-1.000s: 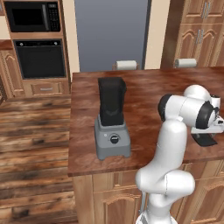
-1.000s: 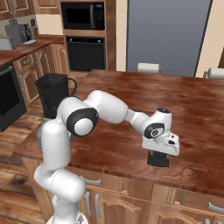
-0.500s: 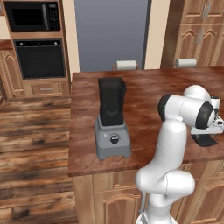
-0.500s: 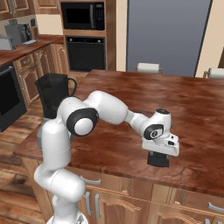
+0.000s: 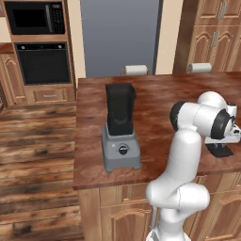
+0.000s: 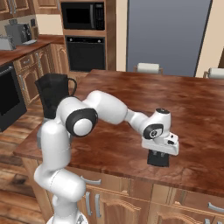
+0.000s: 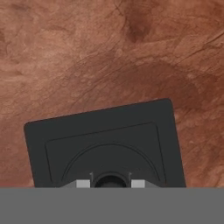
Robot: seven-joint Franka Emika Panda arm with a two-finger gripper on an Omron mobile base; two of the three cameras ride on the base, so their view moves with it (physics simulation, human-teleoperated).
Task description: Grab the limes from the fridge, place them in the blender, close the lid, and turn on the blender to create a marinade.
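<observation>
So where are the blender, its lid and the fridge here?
blender (image 5: 120, 149): left base view, on its grey base.
lid (image 7: 105, 140): hand view, on its flat black top.
fridge (image 6: 168, 35): right base view, on its grey door.

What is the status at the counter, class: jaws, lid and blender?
Gripper down over the flat black square lid on the brown counter, jaws at its centre knob. Dark-jarred grey blender stands uncapped, apart. Nothing in the way.

Lid (image 7: 105, 144) — flat black, with a raised square border and circular relief. Surface (image 7: 87, 52) — mottled reddish-brown wood grain. Blender (image 5: 120, 129): light-grey base, black dial, dark jar. Fridge (image 5: 120, 35) plain grey. Cabinets (image 5: 212, 28) warm brown wood.
</observation>
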